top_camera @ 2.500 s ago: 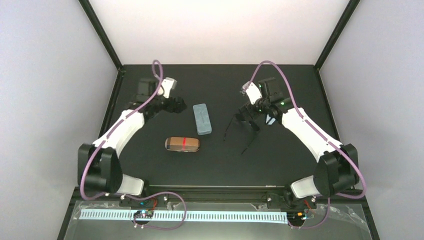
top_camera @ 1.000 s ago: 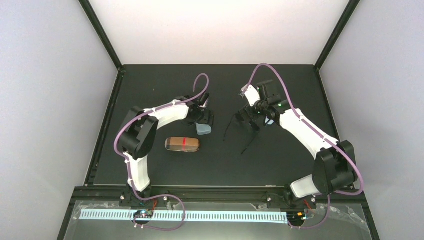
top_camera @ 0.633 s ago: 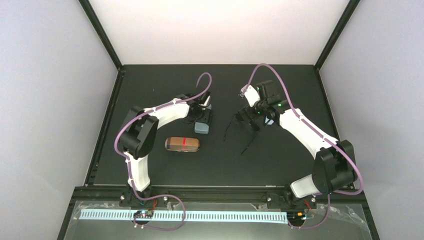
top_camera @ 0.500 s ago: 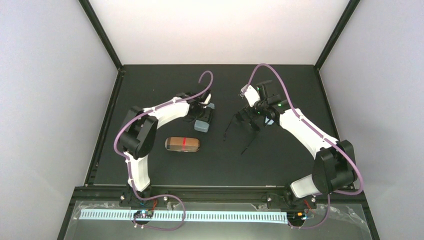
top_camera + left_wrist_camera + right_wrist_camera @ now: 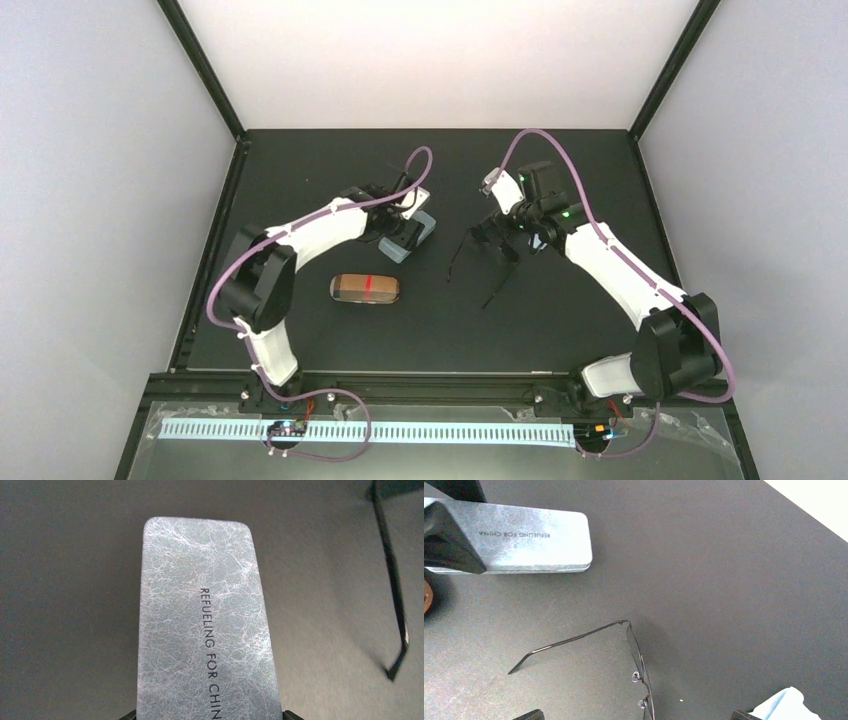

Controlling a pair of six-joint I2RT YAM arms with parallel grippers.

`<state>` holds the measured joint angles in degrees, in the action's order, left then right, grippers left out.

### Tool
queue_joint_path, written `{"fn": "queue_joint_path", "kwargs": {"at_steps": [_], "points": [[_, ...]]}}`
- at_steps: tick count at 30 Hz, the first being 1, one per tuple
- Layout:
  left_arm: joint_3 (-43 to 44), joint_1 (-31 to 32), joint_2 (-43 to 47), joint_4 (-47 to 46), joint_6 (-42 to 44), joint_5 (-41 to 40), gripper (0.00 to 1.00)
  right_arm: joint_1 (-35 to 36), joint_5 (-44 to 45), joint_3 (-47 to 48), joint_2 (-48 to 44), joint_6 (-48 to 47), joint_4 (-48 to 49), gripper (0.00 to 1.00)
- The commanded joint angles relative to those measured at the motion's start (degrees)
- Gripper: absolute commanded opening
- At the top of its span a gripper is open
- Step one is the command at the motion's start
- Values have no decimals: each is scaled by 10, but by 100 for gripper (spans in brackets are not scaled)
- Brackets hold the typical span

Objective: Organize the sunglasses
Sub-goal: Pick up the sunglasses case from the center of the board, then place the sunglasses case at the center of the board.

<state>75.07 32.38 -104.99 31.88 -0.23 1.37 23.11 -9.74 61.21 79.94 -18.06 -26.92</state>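
**Sunglasses** (image 5: 636,652): one black pair in view, arms unfolded, lying uncased on the surface (image 5: 560,330) right of centre. No second pair is visible.

**Left tool** (image 5: 406,228): pinching the blue-grey case (image 5: 200,605) across its width near one end, lid apparently shut.

**Right tool** (image 5: 636,714): spread wide over the sunglasses, holding nothing.

**Tan case** (image 5: 365,288): closed, lying apart from the rest.

**Cloth** (image 5: 784,705): near the sunglasses.

**Progress, judged:** early, with nothing stowed. Opening a case, folding the arms and packing are still to do.
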Motion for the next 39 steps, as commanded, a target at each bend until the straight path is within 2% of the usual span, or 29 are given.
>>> {"fn": "queue_joint_path", "kwargs": {"at_steps": [1, 3, 13, 20, 29, 31, 36, 39], "points": [[-33, 1, 61, -13, 85, 22, 6, -2, -16, -5, -10, -7, 13, 100], [-49, 2, 77, -15, 108, 36, 2, -2, -21, -3, -6, -6, 11, 100], [-91, 2, 130, -30, 147, 70, 2, -2, -48, 3, 13, -8, -1, 100], [-85, 2, 103, -43, 91, 50, 2, -2, -44, 2, 19, -8, 0, 100], [-36, -4, 6, -72, 12, -8, 2, -2, -31, 2, 17, -11, -1, 100], [-33, -5, -8, -74, 7, 7, 10, -2, -31, 1, 16, -11, -1, 100], [-49, -5, -16, -84, 1, 35, 54, -2, -33, 1, 16, -12, -1, 100], [-65, -5, -4, -88, 1, 44, 67, -2, -36, 1, 16, -13, -2, 100]]}}
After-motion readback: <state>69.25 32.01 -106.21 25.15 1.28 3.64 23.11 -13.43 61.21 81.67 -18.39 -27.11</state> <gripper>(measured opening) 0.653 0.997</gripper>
